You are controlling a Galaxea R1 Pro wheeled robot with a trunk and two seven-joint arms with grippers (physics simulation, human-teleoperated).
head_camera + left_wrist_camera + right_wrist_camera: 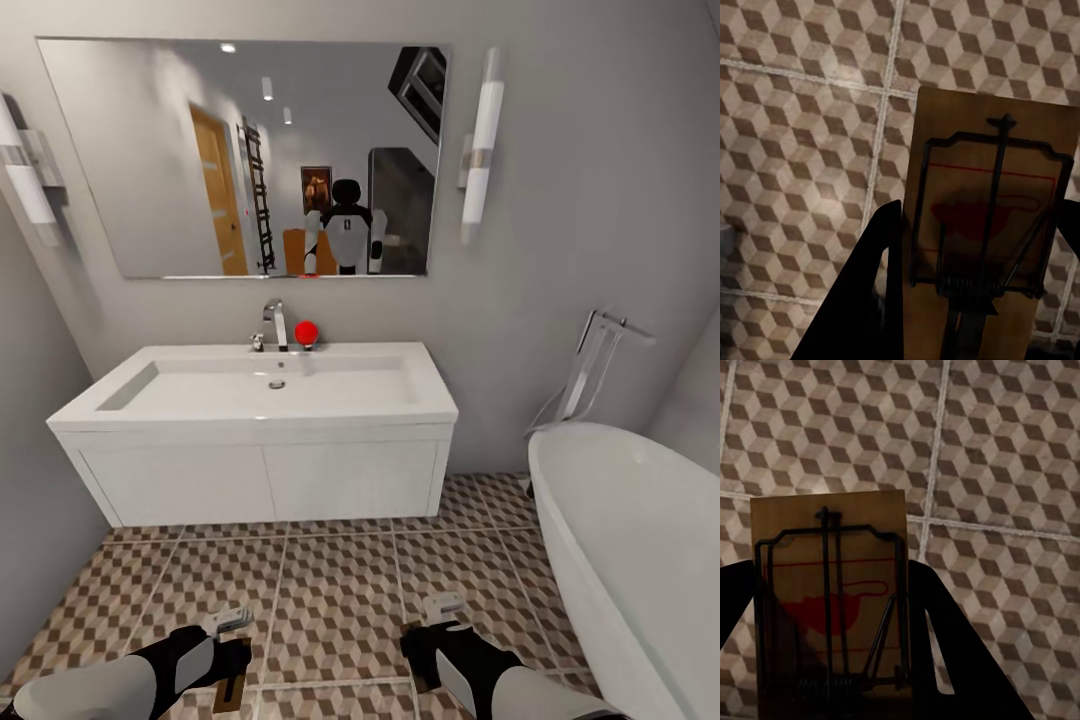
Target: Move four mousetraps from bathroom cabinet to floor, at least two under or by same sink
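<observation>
I face the white bathroom sink [262, 392] across the cube-patterned bathroom floor [340, 590]. High over the tiles, my left gripper [235, 662] is shut on a tan mousetrap [231, 692]. In the left wrist view this mousetrap [994, 225] sits between the black fingers [866, 292], with its wire bar and red mark facing the camera. My right gripper [428, 648] is shut on a second mousetrap [832, 592], held between its dark fingers [945, 645] above the tiles. The cabinet is out of view.
A white oval bathtub [640, 540] stands at the right, with a chrome filler [595, 365] behind it. A chrome tap [276, 322] and a red ball [305, 332] sit on the sink's back edge. A grey wall [40, 500] closes the left side.
</observation>
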